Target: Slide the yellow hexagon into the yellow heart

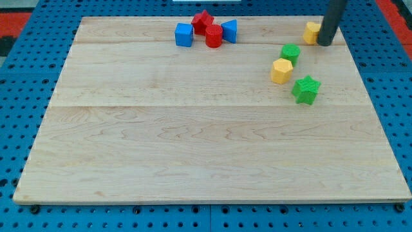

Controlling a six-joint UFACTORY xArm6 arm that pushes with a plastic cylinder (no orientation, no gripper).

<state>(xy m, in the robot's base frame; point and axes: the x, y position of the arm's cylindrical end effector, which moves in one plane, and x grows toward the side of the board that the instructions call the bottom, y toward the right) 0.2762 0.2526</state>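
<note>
The yellow hexagon (281, 71) lies at the board's right, between a green block (290, 53) just above it and a green star (306, 89) below right. The yellow heart (311, 32) sits near the top right edge, partly hidden by my rod. My tip (325, 44) rests on the board, touching the heart's right side, up and to the right of the hexagon.
A cluster at the top middle holds a blue cube (184, 35), a red star (203, 21), a red block (214, 36) and a blue block (230, 31). The wooden board (193, 129) lies on a blue pegboard.
</note>
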